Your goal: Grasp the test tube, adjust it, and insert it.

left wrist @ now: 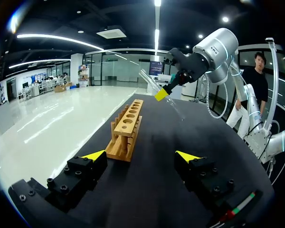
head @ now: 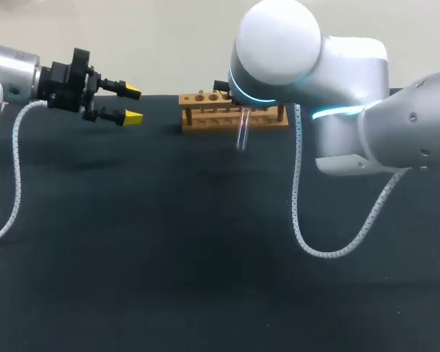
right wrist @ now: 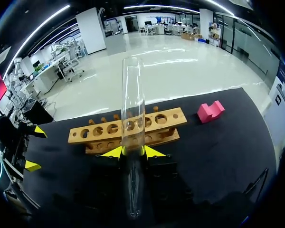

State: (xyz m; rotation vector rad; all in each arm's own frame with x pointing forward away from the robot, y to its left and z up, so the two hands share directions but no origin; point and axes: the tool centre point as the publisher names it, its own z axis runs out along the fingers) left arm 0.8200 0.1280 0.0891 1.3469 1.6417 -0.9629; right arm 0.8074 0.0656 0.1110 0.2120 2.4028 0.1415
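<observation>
Closest in, the right gripper (right wrist: 132, 153) pinches the test tube (right wrist: 132, 95) near its middle, holding it tilted over the wooden rack (right wrist: 168, 121), seemingly to line it up with a hole. Left of the rack, the left gripper (head: 134, 104) hovers with fingers spread, holding nothing.

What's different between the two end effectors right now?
The left end effector is open and holds nothing; the right end effector is shut on a clear test tube. The left one hangs off to one side of the wooden rack, well apart from it; the right one is close by the rack. Both have two yellow-tipped fingers.
</observation>
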